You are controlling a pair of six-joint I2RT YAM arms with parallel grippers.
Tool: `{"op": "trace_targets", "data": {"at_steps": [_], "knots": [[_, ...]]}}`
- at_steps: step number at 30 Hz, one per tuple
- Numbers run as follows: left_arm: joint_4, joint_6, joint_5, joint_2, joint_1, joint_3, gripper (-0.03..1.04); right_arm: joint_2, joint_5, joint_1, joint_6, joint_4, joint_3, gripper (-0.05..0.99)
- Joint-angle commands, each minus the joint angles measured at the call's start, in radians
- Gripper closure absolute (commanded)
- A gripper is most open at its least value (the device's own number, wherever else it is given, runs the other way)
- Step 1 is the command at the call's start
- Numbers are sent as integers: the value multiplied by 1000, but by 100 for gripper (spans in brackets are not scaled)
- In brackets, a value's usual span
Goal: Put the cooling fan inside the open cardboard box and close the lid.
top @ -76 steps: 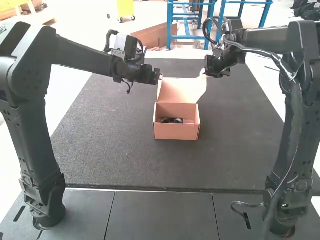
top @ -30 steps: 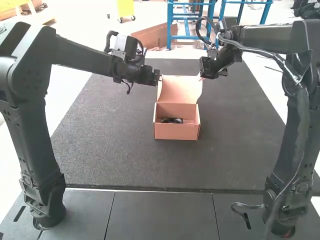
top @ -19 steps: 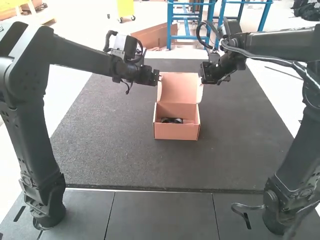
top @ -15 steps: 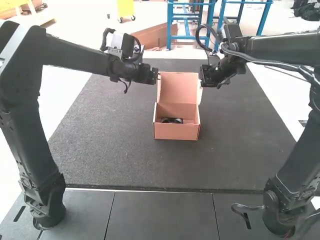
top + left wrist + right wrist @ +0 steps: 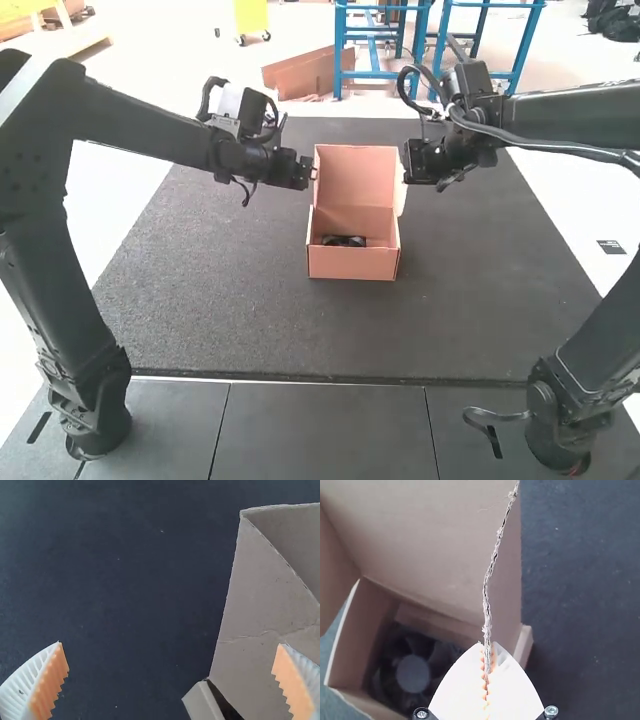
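Cooling fan (image 5: pixel 412 672) flat in cardboard box (image 5: pixel 352 262), hub up; lid (image 5: pixel 357 175) upright, right jaws pinching its edge; left jaws wide

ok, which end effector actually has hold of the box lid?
The right end effector, shut on the lid's side edge; the left end effector is open at the opposite edge.

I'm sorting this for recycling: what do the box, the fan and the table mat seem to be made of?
Box: plain brown cardboard, matte; the lid, clamped in the right pincer, shows a frayed, fibrous edge.
Fan: probably black moulded plastic, with a slight sheen on the blades.
Mat: dark, speckled, matte; perhaps rubber or felt.
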Motion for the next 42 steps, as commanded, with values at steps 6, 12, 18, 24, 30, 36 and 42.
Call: {"op": "trace_targets", "data": {"at_steps": [6,12,18,24,30,36,42], "knots": [[32,-37,34,-38,-11,-30,4,-45,-74,41,43,28,-46,95],[32,-46,36,-47,-11,-56,4,-56,-74,54,45,37,-89,95],[31,-49,42,-75,-11,-102,4,-82,-74,80,43,42,-141,95],[31,-65,68,-121,-32,-161,4,-101,-66,95,39,49,-201,95],[25,-60,70,-178,-49,-233,4,-101,10,100,-4,62,-253,95],[-46,-14,60,-268,-41,-288,4,-105,46,92,-26,60,-262,83],[-54,46,-3,-391,15,-259,4,-174,26,77,14,31,-156,1]]}}
